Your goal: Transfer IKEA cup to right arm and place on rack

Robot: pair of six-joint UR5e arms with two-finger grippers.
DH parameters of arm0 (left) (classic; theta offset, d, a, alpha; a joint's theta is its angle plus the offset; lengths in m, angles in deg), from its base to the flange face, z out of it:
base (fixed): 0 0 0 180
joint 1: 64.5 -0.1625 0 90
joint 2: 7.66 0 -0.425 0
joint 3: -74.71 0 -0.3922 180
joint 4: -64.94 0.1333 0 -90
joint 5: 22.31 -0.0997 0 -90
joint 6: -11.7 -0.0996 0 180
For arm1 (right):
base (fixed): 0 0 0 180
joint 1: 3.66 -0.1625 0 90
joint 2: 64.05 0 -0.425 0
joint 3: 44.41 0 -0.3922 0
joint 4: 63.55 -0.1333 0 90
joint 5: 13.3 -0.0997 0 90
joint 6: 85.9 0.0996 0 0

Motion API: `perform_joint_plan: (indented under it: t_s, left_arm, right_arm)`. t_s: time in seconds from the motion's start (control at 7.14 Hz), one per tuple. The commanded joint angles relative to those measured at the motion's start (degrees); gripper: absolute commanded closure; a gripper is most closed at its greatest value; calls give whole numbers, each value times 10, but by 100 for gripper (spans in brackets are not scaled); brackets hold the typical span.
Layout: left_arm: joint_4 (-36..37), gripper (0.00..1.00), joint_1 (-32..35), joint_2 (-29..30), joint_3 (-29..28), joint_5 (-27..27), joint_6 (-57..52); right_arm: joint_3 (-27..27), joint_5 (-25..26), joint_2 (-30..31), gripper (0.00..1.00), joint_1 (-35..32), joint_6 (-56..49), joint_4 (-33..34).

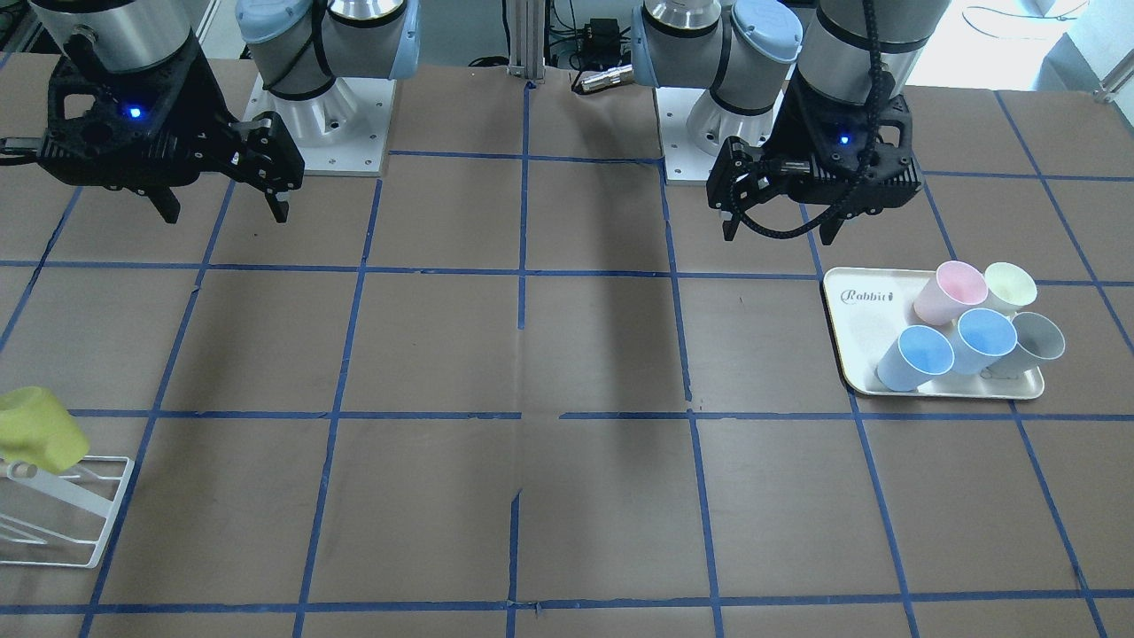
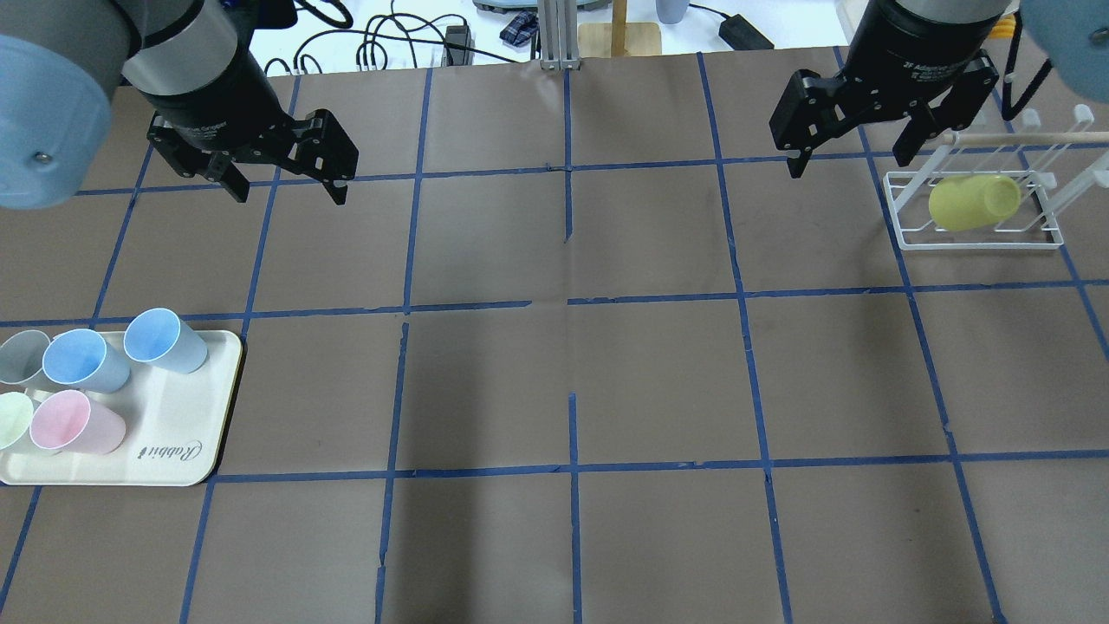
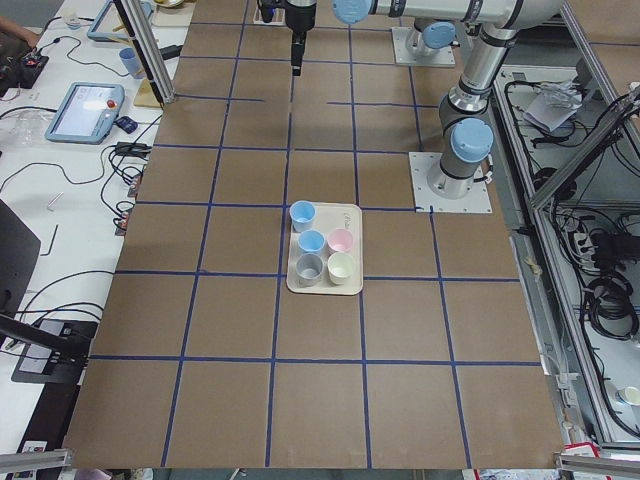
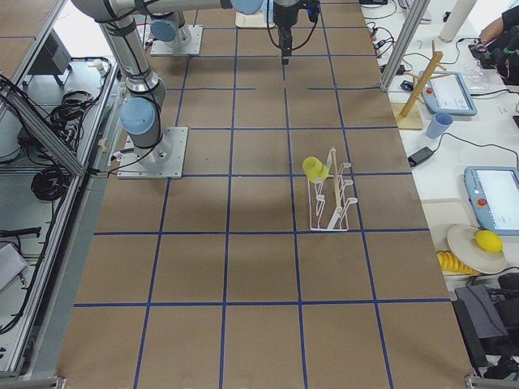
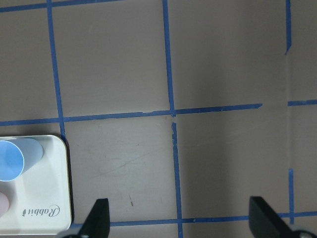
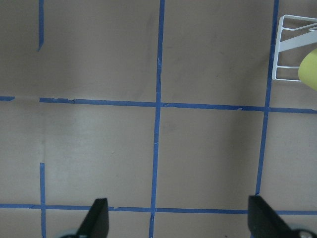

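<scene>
The bright yellow IKEA cup (image 2: 972, 203) lies tilted on the white wire rack (image 2: 979, 240) at the table's right side; both also show in the front view, cup (image 1: 40, 430) and rack (image 1: 97, 505). A sliver of the cup (image 6: 309, 69) shows at the right wrist view's edge. My right gripper (image 2: 847, 165) is open and empty, raised to the left of the rack and apart from it. My left gripper (image 2: 288, 192) is open and empty, above the table beyond the tray.
A cream "Rabbit" tray (image 2: 186, 407) at the near left holds a pink cup (image 2: 74, 423), a pale yellow-green cup (image 2: 10, 419), two blue cups and a grey one. Brown table paper carries a blue tape grid. Cables and a wooden stand (image 4: 418, 89) lie past the far edge.
</scene>
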Motion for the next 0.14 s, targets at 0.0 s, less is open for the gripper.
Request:
perform_joint_plan:
  t_s: [0.0]
  left_arm:
    - [-1,0,2,-3,7,0,0]
  right_arm:
    - [0,0,0,0,0,0,2]
